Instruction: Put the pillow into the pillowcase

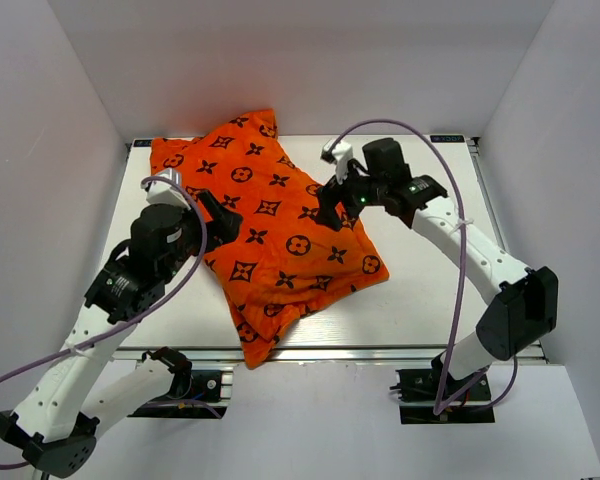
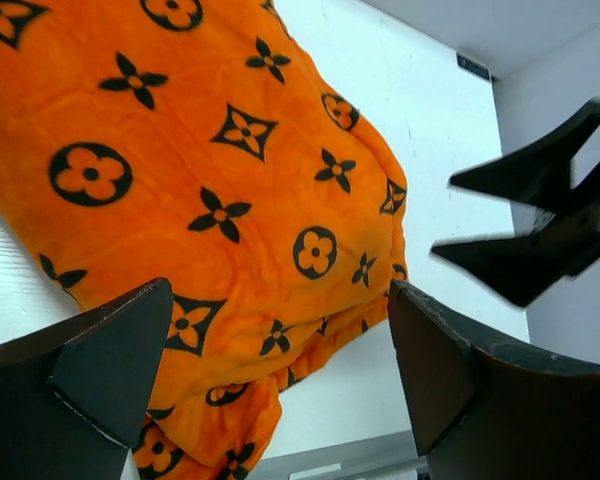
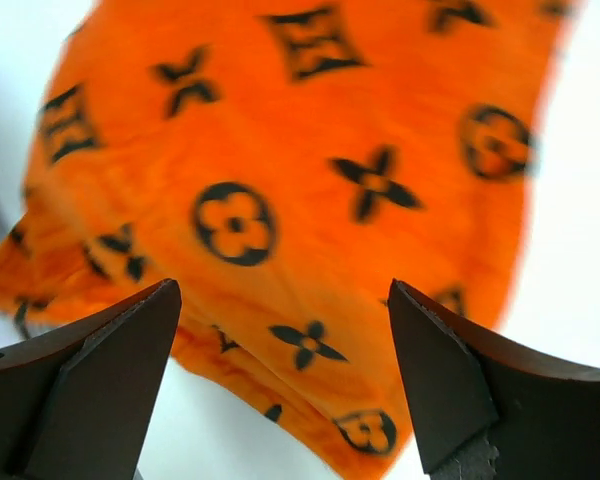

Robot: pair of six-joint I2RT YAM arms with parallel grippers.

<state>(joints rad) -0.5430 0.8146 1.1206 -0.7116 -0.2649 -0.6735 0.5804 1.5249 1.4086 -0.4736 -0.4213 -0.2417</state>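
Note:
An orange pillowcase [image 1: 280, 240] with black flower marks lies diagonally on the white table [image 1: 430, 290], from the back left to the front edge. It looks plump; no separate pillow shows. My left gripper [image 1: 220, 215] hovers open over its left edge, nothing between the fingers. In the left wrist view the pillowcase [image 2: 230, 170] fills the upper left, the left gripper [image 2: 280, 340] stands wide, and the right gripper [image 2: 525, 225] shows at right. My right gripper [image 1: 330, 212] is open above the case's right side. In its own view the right gripper [image 3: 285, 340] frames the pillowcase [image 3: 310, 150].
White walls close in the table at the back and on both sides. A metal rail [image 1: 380, 352] runs along the front edge, and the case's near corner [image 1: 255, 350] reaches it. Purple cables [image 1: 460, 250] loop over both arms.

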